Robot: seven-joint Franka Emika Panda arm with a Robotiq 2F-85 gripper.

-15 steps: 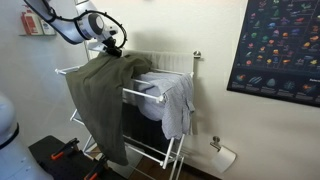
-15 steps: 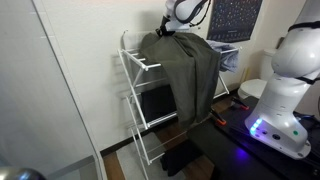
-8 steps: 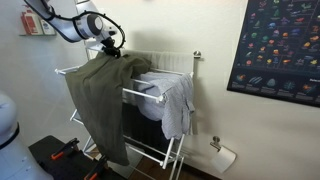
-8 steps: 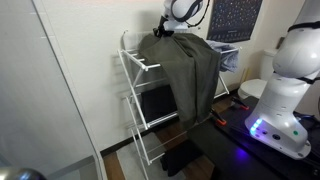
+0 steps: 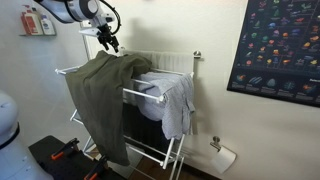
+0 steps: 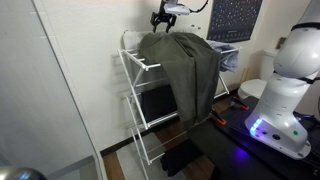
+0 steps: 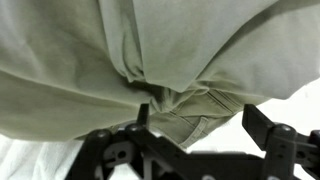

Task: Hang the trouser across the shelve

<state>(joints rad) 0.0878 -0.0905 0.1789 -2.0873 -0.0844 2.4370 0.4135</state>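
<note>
1. Showing one trouser (image 5: 100,100), dark olive-grey and the biggest cloth in the scene.
2. Showing one white wire drying rack (image 5: 140,95), one light grey-blue shirt (image 5: 175,105), one pale towel on a wall bar (image 5: 168,58) behind the rack, and one dark poster (image 5: 278,45) on the wall.
3. Showing one gripper (image 5: 107,40), black, at the end of a white arm.
4. Lying draped across the top rails of the drying rack (image 6: 128,72), the trouser (image 6: 185,70) is hanging down long and loose on one side, with its lower end reaching well down the slanted legs.
5. Hanging just beside the trouser on the same rack, the shirt is covering the other end of the rails.
6. Hovering just above the highest fold of the trouser in both exterior views, the gripper (image 6: 163,18) is pointing downward with a small gap of wall showing beneath it.
7. Filling nearly the whole wrist view, the trouser (image 7: 150,50) is bunching into creases, with a stitched seam showing at the centre.
8. Spreading wide apart at the bottom of the wrist view, the two black fingers (image 7: 275,140) of the gripper (image 7: 195,118) are holding nothing and touching no cloth.
</note>
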